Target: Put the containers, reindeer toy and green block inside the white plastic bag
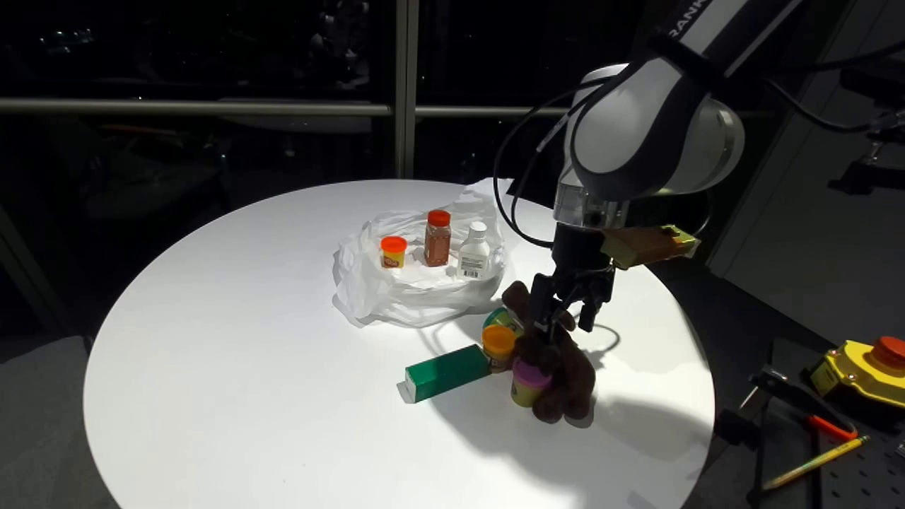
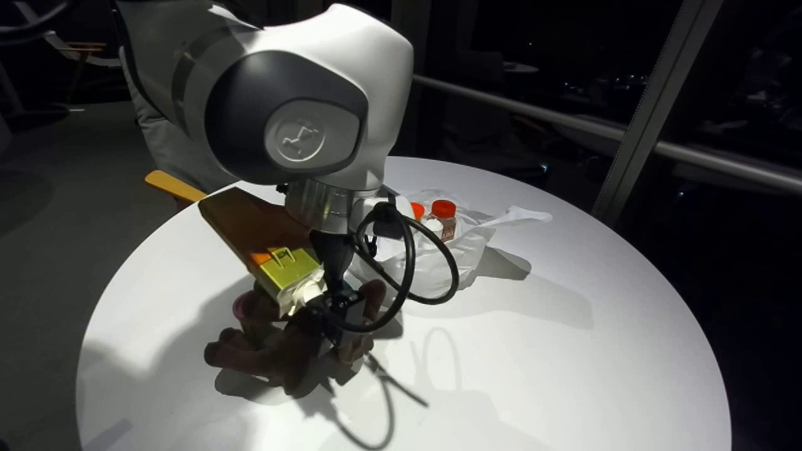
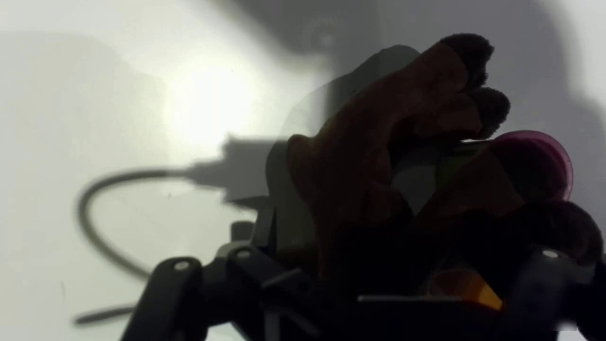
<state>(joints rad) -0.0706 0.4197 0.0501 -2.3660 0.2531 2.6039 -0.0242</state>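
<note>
Fingers [image 1: 541, 300] spread wide over the reindeer [image 1: 578, 375], which lies on the worktop [image 1: 233, 353] just outside the bag [image 1: 431, 300]! The wrist view has its dark body between them, but it's very dim there: whether they touch it, I can't tell. In the bag stand the red-lidded tub [image 1: 393, 252], the jar [image 1: 438, 242] and the bottle [image 1: 474, 253]. Outside, the green-lidded tub [image 1: 500, 319] is closest to the bag, the orange-lidded tub [image 1: 499, 345] comes next, and the purple-lidded tub [image 1: 529, 387] sits farther from it. The green block [image 1: 447, 372] lies outside the bag as well, near it.
</note>
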